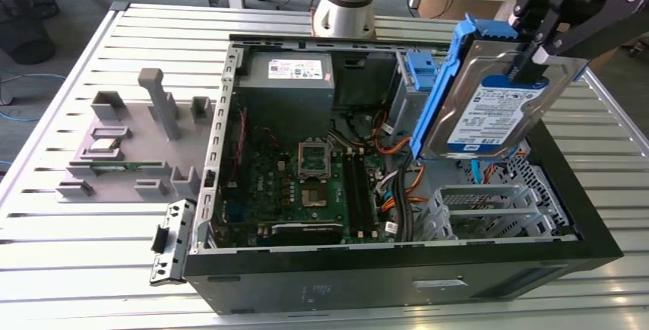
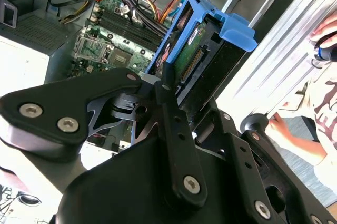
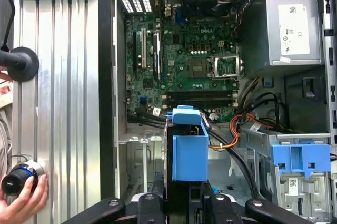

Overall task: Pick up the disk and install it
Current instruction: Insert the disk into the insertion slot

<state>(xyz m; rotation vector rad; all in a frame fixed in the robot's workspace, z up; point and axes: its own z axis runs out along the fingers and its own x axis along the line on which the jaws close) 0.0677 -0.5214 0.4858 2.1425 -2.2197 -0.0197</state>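
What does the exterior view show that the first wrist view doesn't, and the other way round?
Exterior view adds: the white-and-blue label of the disk, held tilted above the open computer case by the tool, and a grey fixture of blocks on the table at the exterior view's left. First wrist view adds: a person's hand on a black knob beside the case. Both share: the motherboard, the grey power supply with its white sticker, and the disk's blue rails.

Matt silver metal disk (image 1: 485,113), smooth blue plastic rails (image 1: 447,79); ribbed, seemingly aluminium table (image 1: 102,269), dull sheen.
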